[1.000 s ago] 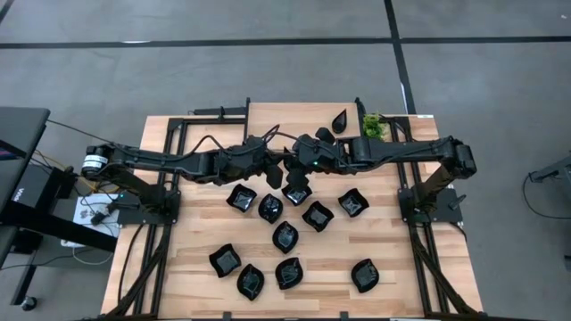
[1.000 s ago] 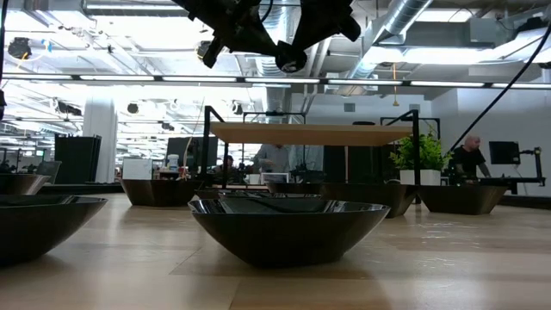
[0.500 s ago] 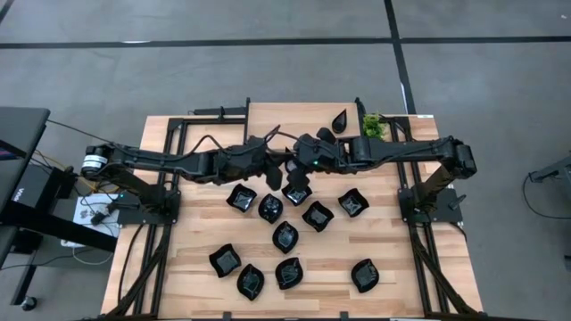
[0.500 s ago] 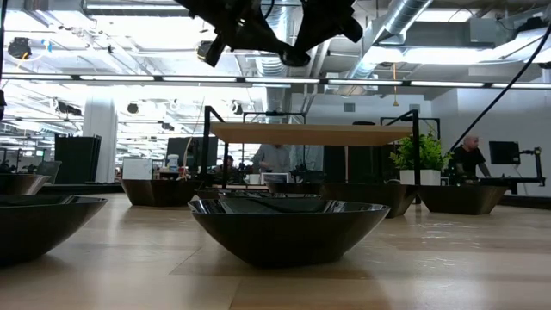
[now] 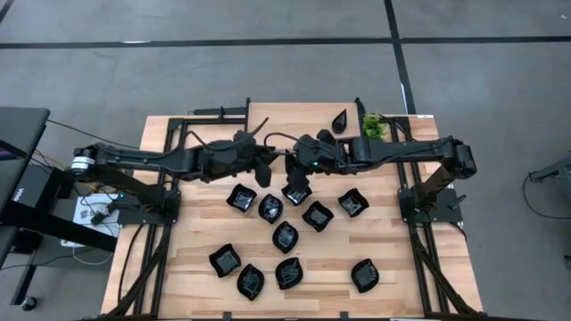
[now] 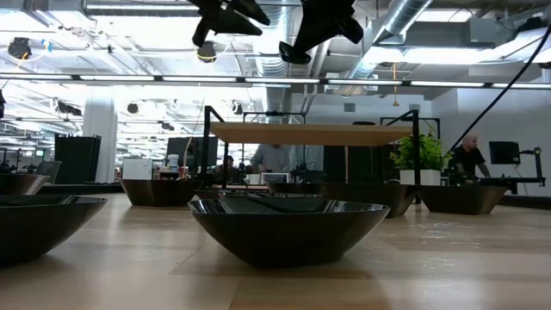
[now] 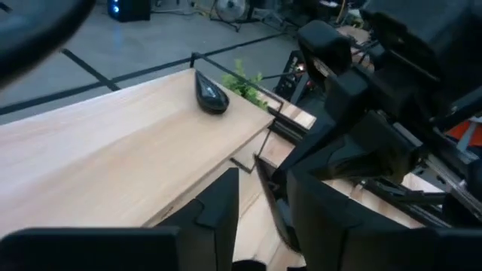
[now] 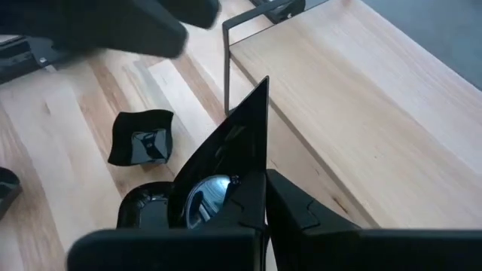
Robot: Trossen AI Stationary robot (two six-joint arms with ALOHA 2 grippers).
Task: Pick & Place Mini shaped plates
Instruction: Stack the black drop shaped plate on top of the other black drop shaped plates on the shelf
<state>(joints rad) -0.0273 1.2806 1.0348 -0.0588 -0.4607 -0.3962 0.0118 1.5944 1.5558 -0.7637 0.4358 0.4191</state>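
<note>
Wooden table (image 5: 384,250), 12 mini shaped plates (image 5: 285,237), 1 pinched by right end effector (image 5: 297,189), left end effector (image 5: 266,166) spread.

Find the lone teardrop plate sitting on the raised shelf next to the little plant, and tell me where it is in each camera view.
High view: teardrop plate at top centre, just left of the plant.
Low view: not visible; the raised shelf shows edge-on.
Left wrist view: teardrop plate at upper middle, beside the plant.
Right wrist view: not in it.
Shared landmark: the raised shelf.
</note>
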